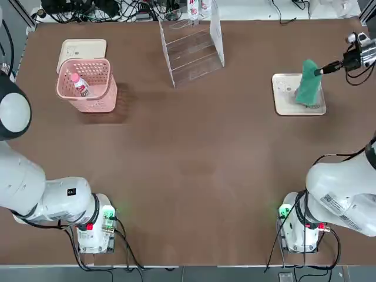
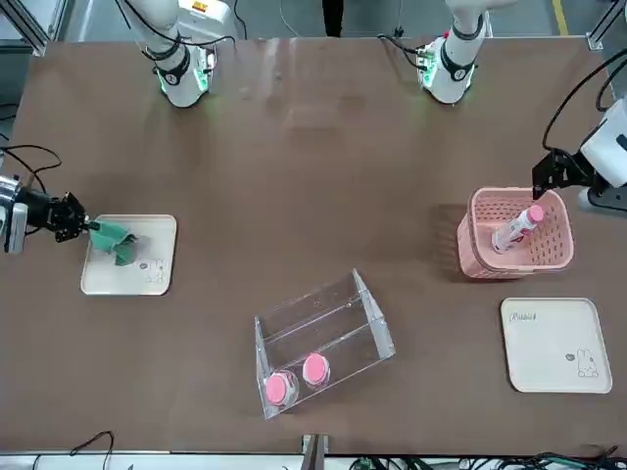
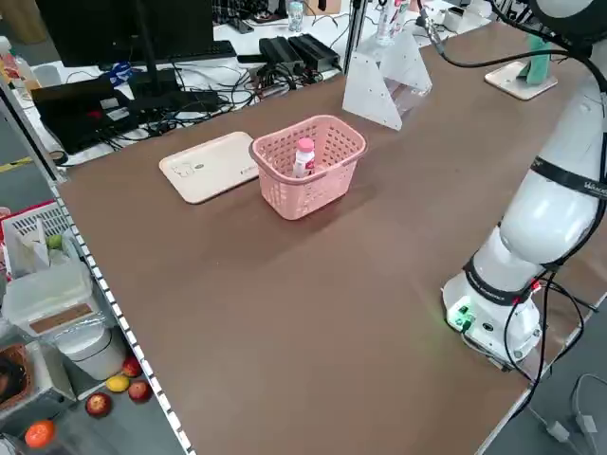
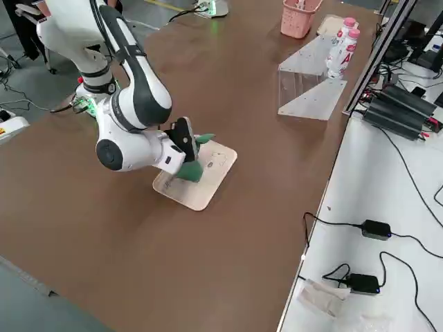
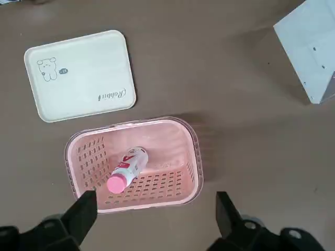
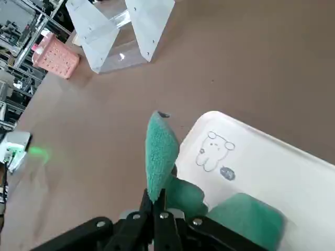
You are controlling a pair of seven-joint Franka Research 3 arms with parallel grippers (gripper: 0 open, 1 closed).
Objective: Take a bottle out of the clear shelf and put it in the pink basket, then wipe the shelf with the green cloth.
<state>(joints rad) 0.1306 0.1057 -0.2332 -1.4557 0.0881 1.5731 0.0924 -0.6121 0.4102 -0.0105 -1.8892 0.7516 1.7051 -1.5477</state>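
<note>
The small teal-green soft cloth (image 1: 308, 83) hangs pinched in the right gripper (image 1: 320, 71), whose jaws are shut tight on one corner of it; the rest of the rag droops below the claw onto the flat cream rectangular tray (image 1: 282, 100) directly beneath. The grip looks thin, on an edge only, so my worry is that the cloth slips free on the way across, or trails and drags the light tray along with it.

Well off from that claw, across the table, stands the transparent acrylic stepped shelf (image 1: 191, 50) with tall clear side panels. In the front view two pink-capped bottles (image 2: 296, 380) are visible in its top tier, so a wipe pressed too hard could knock them over or push the light rack along the table. The clear panels are also hard to judge, and the claw could strike a panel edge instead of a tier.

The small white plastic bottle with a pink cap and printed label (image 5: 125, 170) already lies inside the pink perforated plastic basket (image 5: 191, 151), just under the left gripper (image 5: 154, 219), which hovers above with jaws spread wide and holds nothing. A second cream tray (image 5: 78, 73) lies just beyond the basket from that claw.

Everything sits on a plain brown tabletop (image 1: 194, 170). Around it are cables and power bricks (image 4: 370, 228) on a white bench, and a crate of fruit (image 3: 57, 284) near the floor.
</note>
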